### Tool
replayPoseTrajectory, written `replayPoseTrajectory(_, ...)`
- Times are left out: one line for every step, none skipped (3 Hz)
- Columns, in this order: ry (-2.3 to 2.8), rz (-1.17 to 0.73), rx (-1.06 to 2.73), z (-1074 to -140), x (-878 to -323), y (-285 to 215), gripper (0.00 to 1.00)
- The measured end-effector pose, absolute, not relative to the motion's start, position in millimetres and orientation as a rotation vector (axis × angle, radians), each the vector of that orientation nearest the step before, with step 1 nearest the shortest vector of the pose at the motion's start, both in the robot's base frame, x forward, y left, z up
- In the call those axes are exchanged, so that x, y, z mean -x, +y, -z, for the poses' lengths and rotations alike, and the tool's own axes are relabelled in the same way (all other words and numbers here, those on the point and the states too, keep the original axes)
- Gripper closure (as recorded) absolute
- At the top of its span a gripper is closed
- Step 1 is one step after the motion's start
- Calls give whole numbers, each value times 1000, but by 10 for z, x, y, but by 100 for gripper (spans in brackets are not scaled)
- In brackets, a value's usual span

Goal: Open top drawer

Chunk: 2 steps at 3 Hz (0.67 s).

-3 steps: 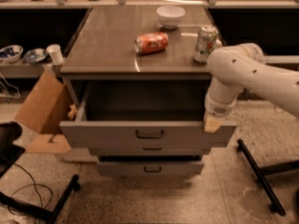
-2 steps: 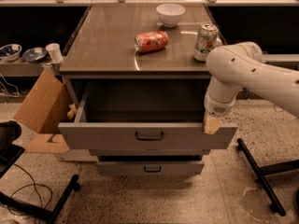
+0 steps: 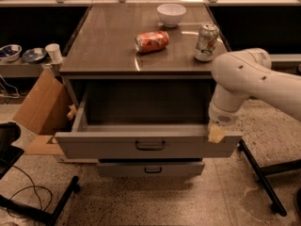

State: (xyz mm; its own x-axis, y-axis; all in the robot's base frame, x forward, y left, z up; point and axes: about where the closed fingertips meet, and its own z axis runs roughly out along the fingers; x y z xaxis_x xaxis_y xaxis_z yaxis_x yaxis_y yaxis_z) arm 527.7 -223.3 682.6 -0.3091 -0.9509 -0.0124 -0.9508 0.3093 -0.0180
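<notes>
A narrower grey drawer [image 3: 150,168] is sitting lowest and nearest. Above it the top drawer [image 3: 108,147] is standing open beneath the table [image 3: 103,46], its flat metal front facing the camera and its long axis running left to right. The gripper [image 3: 216,133] is resting on its right top edge; whether clenched or released, I cannot tell. Beyond, a red can [image 3: 152,41] is lying on smooth brown tabletop.

The gripper [image 3: 216,133] rested on the front edge of the top drawer [image 3: 113,147], at its right end. The drawer stood wide open. Its dark handle [image 3: 150,145] was to the gripper's left. Above and behind the gripper, a can [image 3: 206,42] stood on the table top [image 3: 108,46].
</notes>
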Motion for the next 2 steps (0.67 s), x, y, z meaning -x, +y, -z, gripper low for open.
replayPoseTrajectory(2525, 11, 1834, -6823, -5278, -2230, 82)
replayPoseTrajectory(2525, 11, 1834, -6823, -5278, -2230, 59)
